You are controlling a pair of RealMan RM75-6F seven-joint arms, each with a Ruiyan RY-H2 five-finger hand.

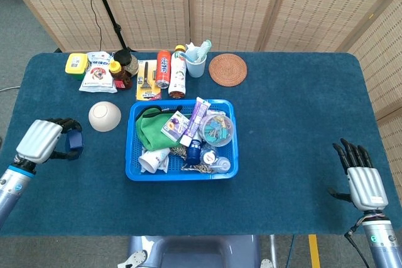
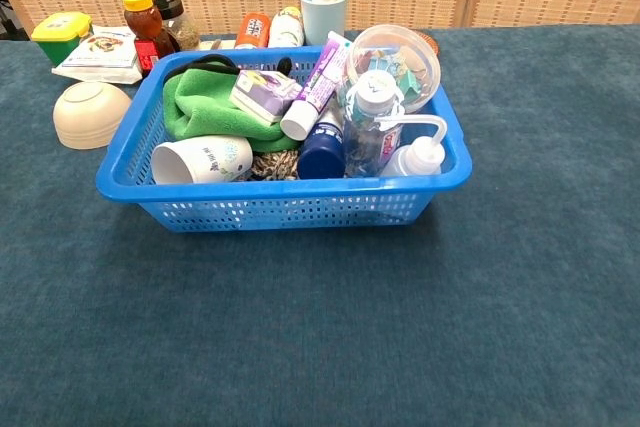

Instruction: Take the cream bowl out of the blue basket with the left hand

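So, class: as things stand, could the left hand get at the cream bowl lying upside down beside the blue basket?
Probably not straight away. The way is free: the cream bowl sits on open table between the left hand and the blue basket. But that hand holds a dark blue block, so it seems occupied.

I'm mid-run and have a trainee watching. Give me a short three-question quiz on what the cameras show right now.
1. True or false: the cream bowl sits inside the blue basket.
2. Multiple choice: what does the left hand hold? A) a green cloth B) a dark blue box C) nothing
3. Fill in: the right hand is ____, its fingers spread, holding nothing.

Key:
1. False. The bowl rests upside down on the table, just left of the basket.
2. B. The head view shows the dark blue box in the fingers, out over the table's left side.
3. Open.
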